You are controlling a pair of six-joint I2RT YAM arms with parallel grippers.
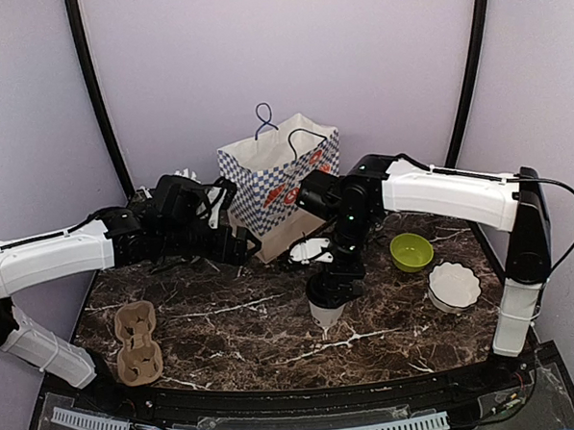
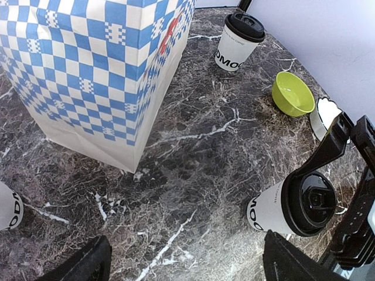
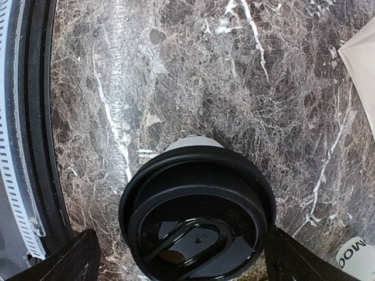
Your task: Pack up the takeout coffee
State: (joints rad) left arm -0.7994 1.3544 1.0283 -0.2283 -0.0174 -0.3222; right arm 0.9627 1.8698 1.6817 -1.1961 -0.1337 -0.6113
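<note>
from above, the right arm [image 1: 440, 192] bends down in the middle of the frame. its right claw [image 1: 335, 288] sits over a coffee cup [image 1: 328, 312], likely to carry it to the checked bag [image 1: 280, 182] behind. the left arm [image 1: 58, 256] lies low, with the left claw [image 1: 242, 246] by the bag, maybe to steady it.

in the left wrist view, that claw is spread wide and holds nothing. the second cup [image 2: 239, 42] stands at the upper right.

in the right wrist view, fingers [image 3: 64, 260] sit on each side of the black lid [image 3: 199, 216]. they do not squeeze it.
</note>
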